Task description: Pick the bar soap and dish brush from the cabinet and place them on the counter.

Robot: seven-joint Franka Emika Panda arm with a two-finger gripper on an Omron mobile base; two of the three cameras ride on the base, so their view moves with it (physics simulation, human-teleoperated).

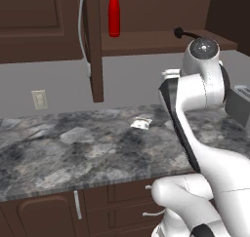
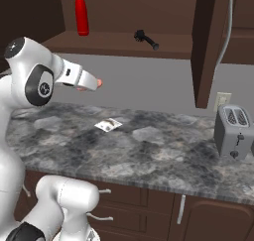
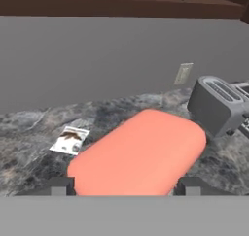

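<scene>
The salmon-pink bar soap [image 3: 141,155] lies between my two fingertips [image 3: 61,185], held in the air above the marbled counter [image 3: 29,133]. From the right base view, my gripper [image 2: 94,84] reaches out over the counter [image 2: 149,150] with the bar soap [image 2: 99,82] peeking out at its end. It is shut on the bar. The black dish brush [image 2: 145,38] lies on the open cabinet's shelf [image 2: 114,40], above and to the right of the hand. That dish brush [image 1: 183,33] also shows just over my arm on the cabinet [image 1: 146,42].
A tall red bottle [image 2: 81,12] stands on the shelf's left part. A small whitish packet [image 2: 108,125] lies on the counter below the hand. A grey toaster [image 2: 233,131] sits at the counter's right end. The open cabinet door [image 1: 95,46] hangs left of the shelf.
</scene>
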